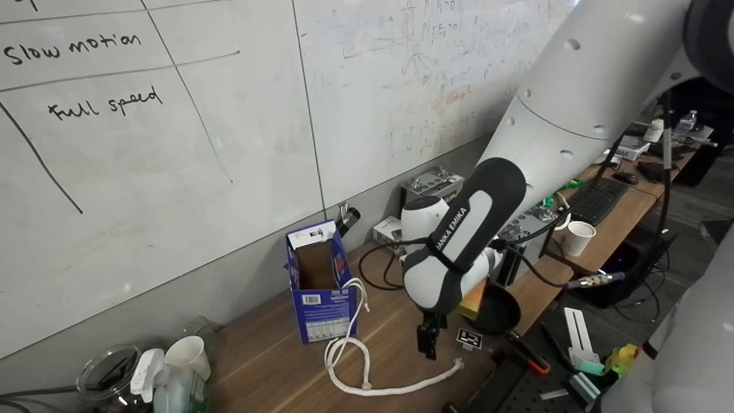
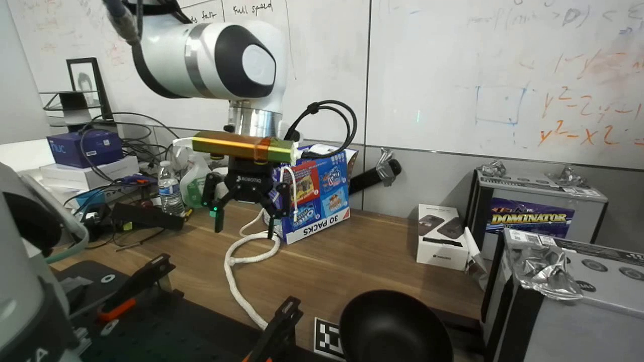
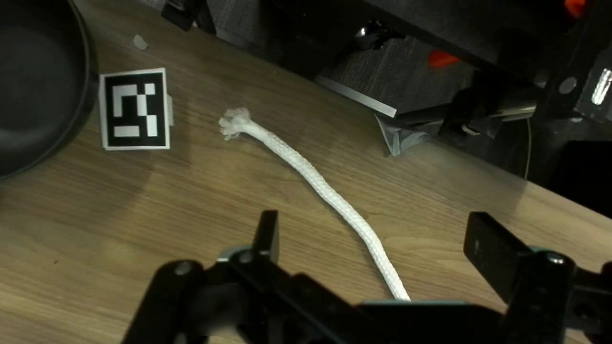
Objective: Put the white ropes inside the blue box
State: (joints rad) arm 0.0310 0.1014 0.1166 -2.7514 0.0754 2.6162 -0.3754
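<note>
- In an exterior view, thick rope (image 1: 401,391) is seen at five o'clock from blue box (image 1: 324,312), thin cord (image 1: 364,296) draped at its rim.
- Gripper (image 2: 245,226) is spread, empty.
- Limp lightness is expected; mid-length should be pinched.

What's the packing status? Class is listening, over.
Black hand open, empty. Thick white braided rope outside blue cardboard box, thin white cord draped over its rim. Black round pan near rope's end, possibly hindering.

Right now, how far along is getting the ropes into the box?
Done: little; the thin rope hangs over the rim of the open box, partly outside. In hand: nothing; the claw is open above the thick rope. Left: the thick rope, on the table, and the thin one's outside part.
</note>
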